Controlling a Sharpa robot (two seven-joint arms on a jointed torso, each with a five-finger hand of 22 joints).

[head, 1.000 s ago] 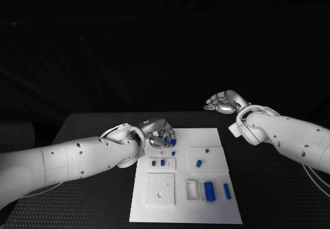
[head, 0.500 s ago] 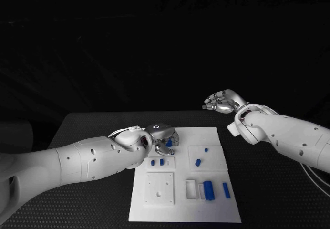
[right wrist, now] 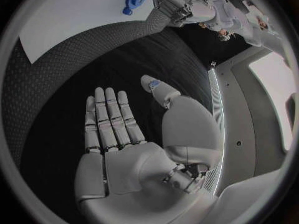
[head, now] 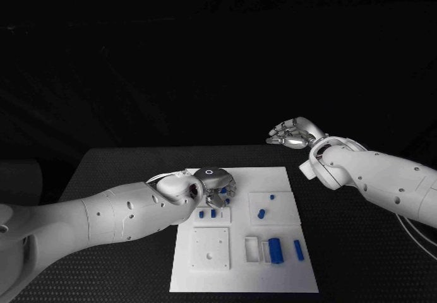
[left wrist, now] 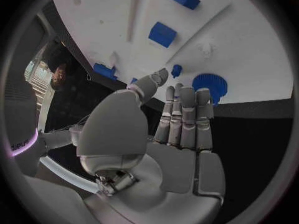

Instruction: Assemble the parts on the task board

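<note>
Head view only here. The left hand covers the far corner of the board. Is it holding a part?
Observer: No. The left wrist view shows the left hand empty, its fingers bent and side by side.
Operator: Where's the gear then?
Observer: The blue gear lies on the white board, just past the fingertips. I can't tell whether they touch it.
Operator: Right hand looks curled from here.
Observer: The right wrist view shows the right hand partly curled and empty, over the black table.
</note>
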